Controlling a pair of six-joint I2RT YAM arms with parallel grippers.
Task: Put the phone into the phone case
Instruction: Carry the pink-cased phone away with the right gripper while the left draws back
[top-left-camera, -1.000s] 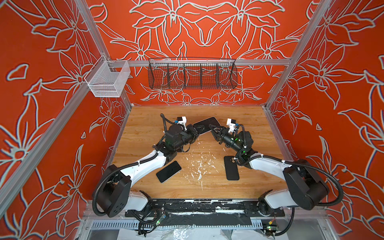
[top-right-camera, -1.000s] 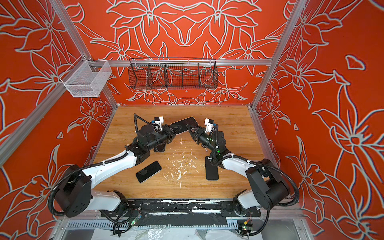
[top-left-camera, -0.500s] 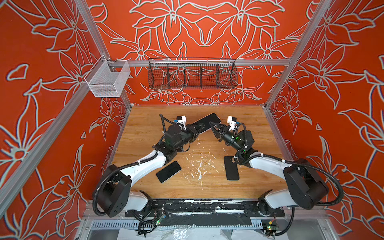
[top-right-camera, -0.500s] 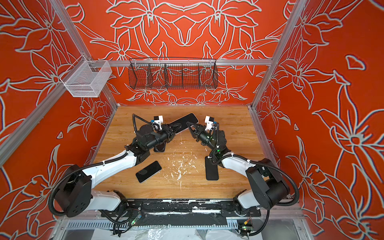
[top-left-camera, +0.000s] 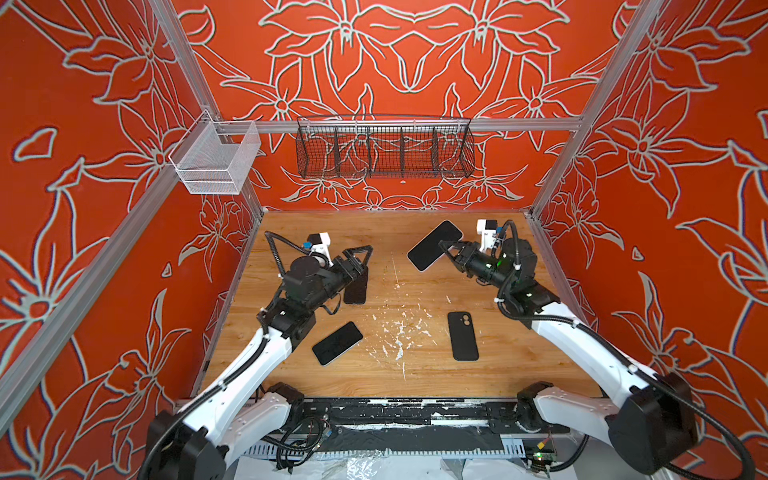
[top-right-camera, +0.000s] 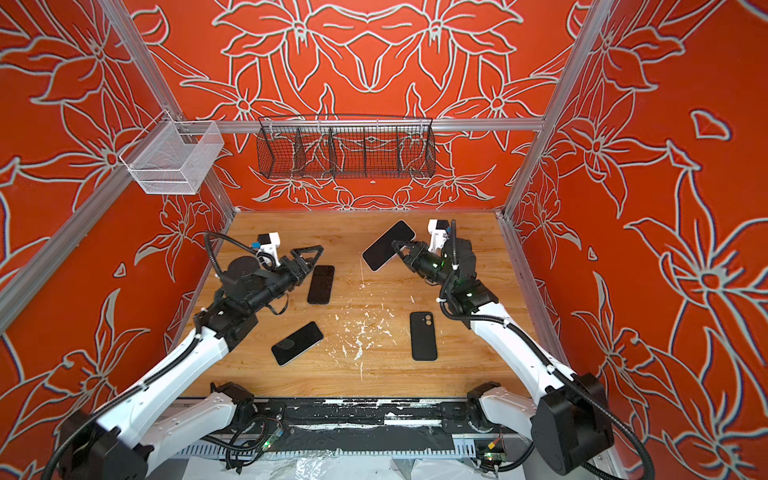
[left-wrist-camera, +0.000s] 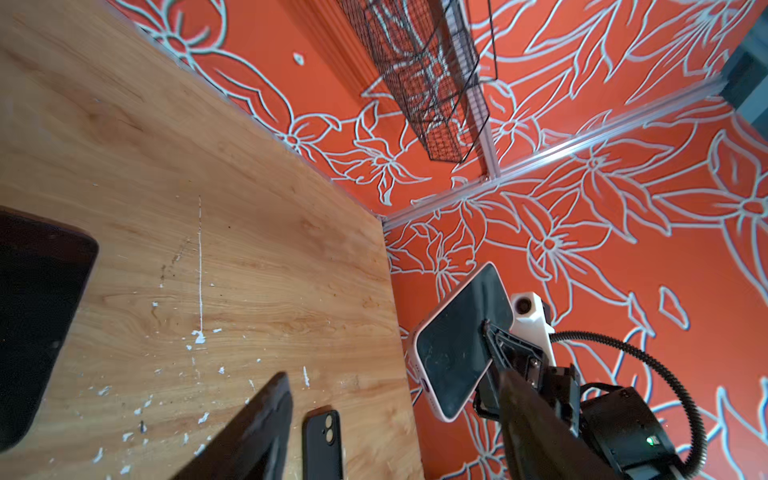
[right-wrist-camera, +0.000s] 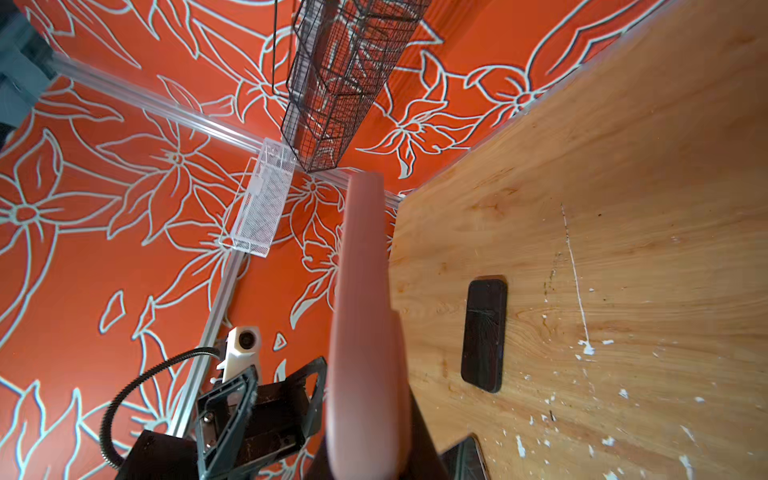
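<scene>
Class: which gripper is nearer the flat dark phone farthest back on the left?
Left. The left gripper hangs open at the far end of the dark phone; the right gripper is across the table, raised and shut on a pink-edged phone.

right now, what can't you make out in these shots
- Right wrist view: the pink-cased phone, edge-on and blurred, hides the fingertips of the right end effector.
- Left wrist view: frame edges cut off a dark phone and the black case.
- Right wrist view: the bottom edge cuts off a loose phone.
</scene>
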